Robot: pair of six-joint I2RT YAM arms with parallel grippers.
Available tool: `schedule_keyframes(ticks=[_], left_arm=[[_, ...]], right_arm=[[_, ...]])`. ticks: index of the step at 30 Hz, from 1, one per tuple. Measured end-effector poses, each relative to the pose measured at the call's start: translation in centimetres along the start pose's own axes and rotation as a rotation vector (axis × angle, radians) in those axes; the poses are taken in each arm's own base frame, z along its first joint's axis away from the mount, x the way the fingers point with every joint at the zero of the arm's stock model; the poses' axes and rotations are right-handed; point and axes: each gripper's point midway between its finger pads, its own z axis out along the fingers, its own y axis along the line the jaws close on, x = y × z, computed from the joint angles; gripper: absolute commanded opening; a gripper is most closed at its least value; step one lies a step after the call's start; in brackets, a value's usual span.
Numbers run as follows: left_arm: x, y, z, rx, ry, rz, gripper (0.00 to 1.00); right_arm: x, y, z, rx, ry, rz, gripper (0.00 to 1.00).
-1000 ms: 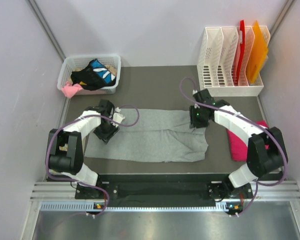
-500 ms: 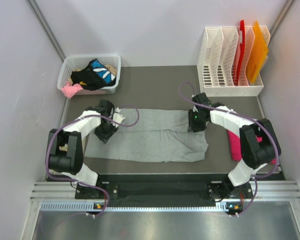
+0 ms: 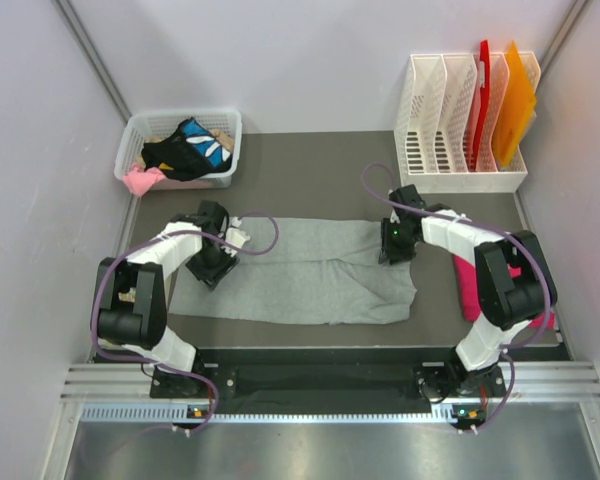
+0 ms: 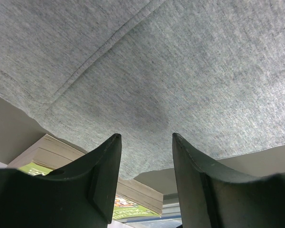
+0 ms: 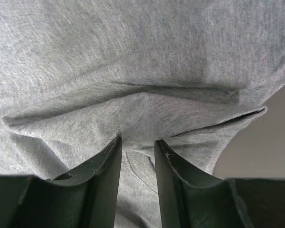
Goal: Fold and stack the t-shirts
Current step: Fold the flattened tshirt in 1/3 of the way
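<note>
The light heather-grey t-shirt (image 3: 300, 270) lies spread flat across the middle of the dark table. My left gripper (image 3: 211, 270) hovers over its left end, jaws open and empty, with grey cloth beyond them in the left wrist view (image 4: 156, 57). My right gripper (image 3: 396, 244) is at the shirt's upper right corner. Its jaws stand a narrow gap apart, tips pressed onto wrinkled grey cloth (image 5: 133, 57) with a stitched seam between them. The magenta-pink t-shirt (image 3: 467, 288) lies folded at the right edge, mostly hidden under my right arm.
A white basket (image 3: 180, 116) with mixed clothes stands at the back left. A white file rack (image 3: 450, 170) at the back right holds an orange folder (image 3: 517, 100) and a red folder (image 3: 483, 85). Walls close in on both sides.
The right arm's elbow has swung inward, and its gripper has stayed at the shirt's upper right corner with small shifts. The left arm and the shirt look unchanged.
</note>
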Motion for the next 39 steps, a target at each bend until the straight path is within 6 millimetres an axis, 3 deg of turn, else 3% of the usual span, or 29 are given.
schedule_keyframes(ticks=[9, 19, 22, 27, 35, 39], left_arm=[[0.2, 0.0, 0.1, 0.002, 0.003, -0.003, 0.52], [0.5, 0.1, 0.3, 0.004, 0.01, -0.005, 0.52], [0.7, 0.1, 0.3, 0.005, 0.013, -0.003, 0.51], [1.0, 0.4, 0.4, 0.003, 0.016, -0.006, 0.51], [2.0, 0.6, 0.5, -0.009, 0.033, -0.008, 0.5], [2.2, 0.7, 0.4, -0.012, 0.035, -0.008, 0.49]], right_arm=[[-1.6, 1.6, -0.4, -0.064, -0.034, 0.011, 0.32], [-1.7, 2.3, -0.4, -0.092, -0.032, 0.038, 0.31], [-1.7, 2.3, -0.2, -0.095, -0.029, 0.044, 0.25], [-1.7, 2.4, 0.3, -0.094, -0.025, 0.053, 0.0], [-1.8, 2.3, -0.1, -0.081, -0.013, 0.053, 0.0], [-4.5, 3.6, -2.3, -0.102, -0.055, 0.041, 0.0]])
